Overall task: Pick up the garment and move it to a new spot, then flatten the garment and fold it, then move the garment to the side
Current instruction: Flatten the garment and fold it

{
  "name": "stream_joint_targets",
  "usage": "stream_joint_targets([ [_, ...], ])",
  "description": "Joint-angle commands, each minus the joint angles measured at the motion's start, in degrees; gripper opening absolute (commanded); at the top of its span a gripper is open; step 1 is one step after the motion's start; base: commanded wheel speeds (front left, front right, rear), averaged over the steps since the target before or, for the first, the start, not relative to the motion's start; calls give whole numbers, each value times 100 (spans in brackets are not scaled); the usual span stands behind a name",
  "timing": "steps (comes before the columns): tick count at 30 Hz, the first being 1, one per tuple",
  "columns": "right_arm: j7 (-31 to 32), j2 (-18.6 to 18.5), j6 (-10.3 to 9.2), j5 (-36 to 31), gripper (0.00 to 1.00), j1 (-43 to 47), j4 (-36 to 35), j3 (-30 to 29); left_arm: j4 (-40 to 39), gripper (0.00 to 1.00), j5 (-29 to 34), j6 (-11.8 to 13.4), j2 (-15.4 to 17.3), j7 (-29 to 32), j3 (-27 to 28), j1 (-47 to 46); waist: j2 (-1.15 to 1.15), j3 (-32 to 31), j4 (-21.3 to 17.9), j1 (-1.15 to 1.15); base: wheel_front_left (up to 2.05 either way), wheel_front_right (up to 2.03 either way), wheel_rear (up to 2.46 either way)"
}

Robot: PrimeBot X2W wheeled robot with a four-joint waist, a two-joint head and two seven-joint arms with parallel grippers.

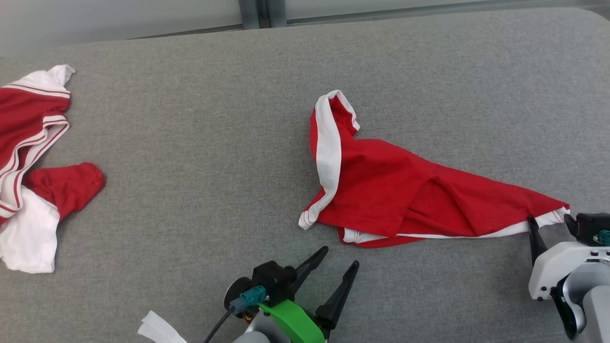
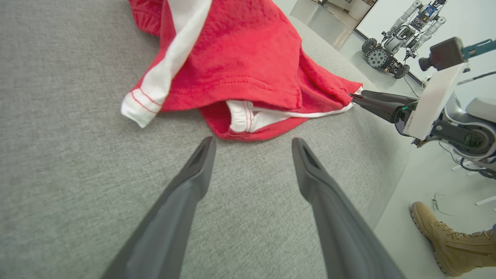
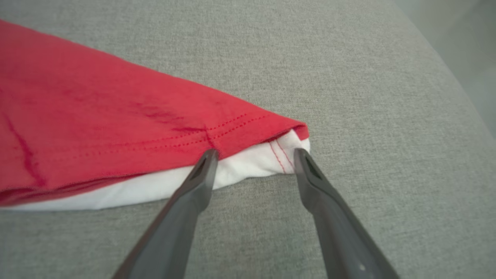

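**While Both Grippers Wait Open, the Red Garment Lies Bunched Up**

Where the head view is lowest, at the bottom middle, sits the left gripper (image 1: 341, 255). Its two fingers are spread wide and hold nothing. A strip of bare grey table (image 1: 200, 143) lies between its tips and the near edge of the garment (image 1: 381, 186). A small white scrap (image 1: 157, 328) pokes in at the bottom edge, left of that gripper.

At the lower right, the right gripper (image 1: 548, 218) is spread wide too. In the right wrist view the garment's white corner lies between its two tips, and they are not pinched on it.

The garment is red with white bands. It lies bunched up right of the middle. One point runs to the lower right and a flap sticks up at its top left.

In the left wrist view a tan boot (image 2: 449, 240) stands on the floor past the table's rounded edge.

A second red and white garment (image 1: 33, 143) lies at the left edge of the head view. Between the two is a big bare patch of table. More bare grey runs above the garment to the far edge at the top.
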Motion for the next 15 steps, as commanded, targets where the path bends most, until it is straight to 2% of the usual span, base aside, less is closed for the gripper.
stream_joint_targets([
  [1,13,19,-8,-8,100,-54,28,-27,72,100,-62,-17,81,-39,-35,-150,0,99,-143,-1,0,0,0],
  [15,-48,66,-8,24,100,-228,-234,61,417,100,-138,-18,156,-68,-73,-613,0,461,-428,-1,0,0,0],
])
